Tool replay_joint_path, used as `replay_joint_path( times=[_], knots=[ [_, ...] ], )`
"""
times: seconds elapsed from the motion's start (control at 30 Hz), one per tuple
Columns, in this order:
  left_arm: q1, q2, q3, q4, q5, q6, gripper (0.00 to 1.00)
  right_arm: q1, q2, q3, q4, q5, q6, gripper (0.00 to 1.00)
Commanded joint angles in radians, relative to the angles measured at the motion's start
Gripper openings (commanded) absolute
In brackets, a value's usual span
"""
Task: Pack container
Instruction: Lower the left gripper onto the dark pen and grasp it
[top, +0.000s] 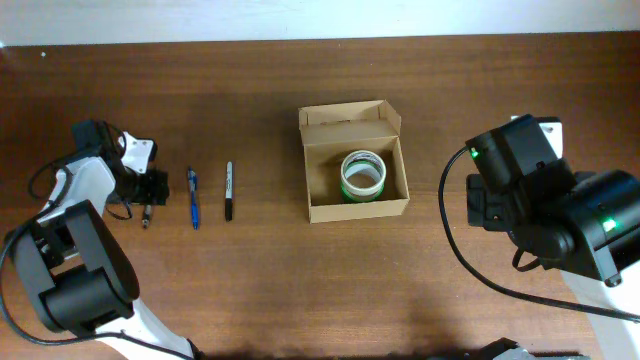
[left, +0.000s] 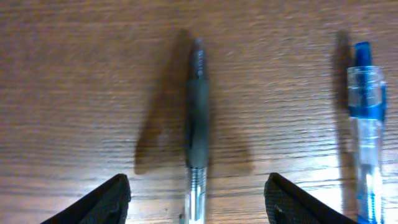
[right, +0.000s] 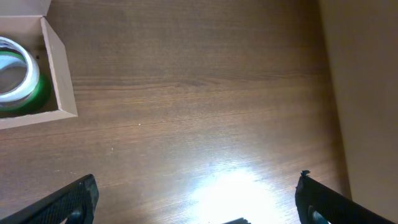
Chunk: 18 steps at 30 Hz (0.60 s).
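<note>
My left hand (left: 198, 198) hung released near the surface's left edge, its fingers straddling the grey-gripped pen (left: 198, 118). To grasp it well, I judged I should keep the pen centred, descend straight and clench on the rubber grip, clear of the blue pen (left: 367, 143) beside it. The black marker (top: 228, 190) lay next. The container (top: 358, 210) sat mid-surface toward the far edge, lid back, a tape roll (top: 362, 173) inside. My right hand (right: 198, 202) hovered released near the right edge.

Likely an office or lab, wooden desk (top: 300, 290), blue pen (top: 193, 197), marker (top: 229, 190)
</note>
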Motion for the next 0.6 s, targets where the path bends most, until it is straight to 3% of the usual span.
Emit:
replay_joint_path(
  times=[0.0,0.57],
  knots=[
    [0.005,0.010,-0.006,-0.004,-0.052,-0.024,0.70,-0.004,-0.001,-0.002,-0.006,-0.002,0.013,0.99],
    [0.005,0.011,-0.024,-0.019,-0.048,-0.028,0.59,-0.004,-0.001,-0.002,-0.006,-0.002,0.013,0.99]
  ],
)
